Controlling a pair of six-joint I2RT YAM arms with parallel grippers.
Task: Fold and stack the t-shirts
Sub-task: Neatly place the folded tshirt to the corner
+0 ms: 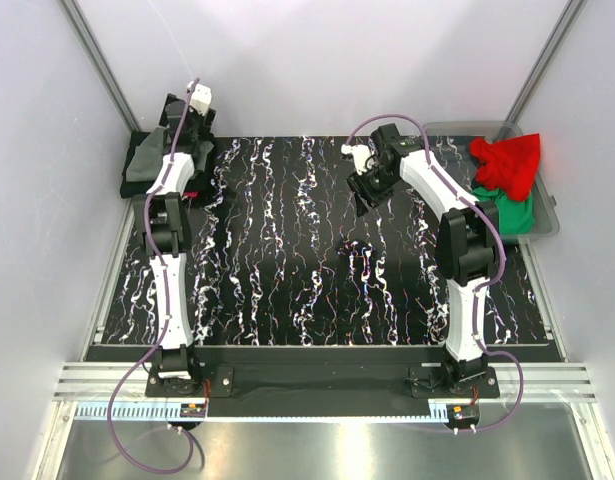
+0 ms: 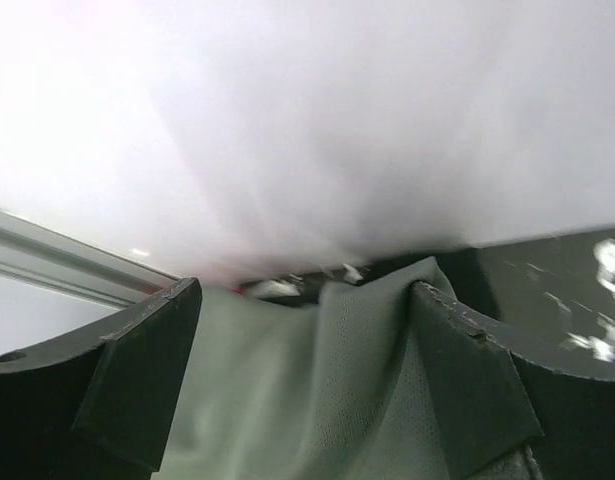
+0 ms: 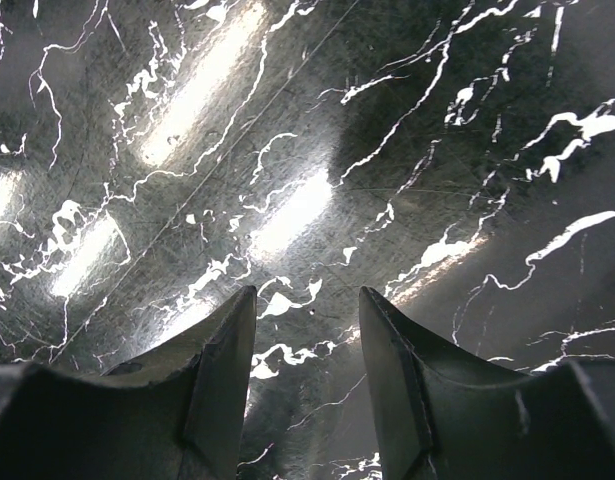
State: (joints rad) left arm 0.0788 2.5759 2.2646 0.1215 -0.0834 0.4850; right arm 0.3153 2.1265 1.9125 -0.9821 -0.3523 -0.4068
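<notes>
A dark grey t-shirt (image 1: 147, 160) lies folded on a black t-shirt (image 1: 137, 186) at the table's far left edge. My left gripper (image 1: 183, 119) hovers right over this stack. In the left wrist view the left gripper (image 2: 305, 288) is open wide, and the grey t-shirt (image 2: 317, 400) lies loose between the fingers, a fold resting against the right finger (image 2: 467, 380). My right gripper (image 1: 362, 195) hangs over the middle back of the table. In its own view the right gripper (image 3: 308, 292) is open with only the marbled table top under it.
A clear grey plastic bin (image 1: 549, 222) stands at the far right, holding a crumpled red t-shirt (image 1: 507, 160) on a green one (image 1: 515, 212). White walls and metal frame posts close in the table (image 1: 287, 260) on three sides.
</notes>
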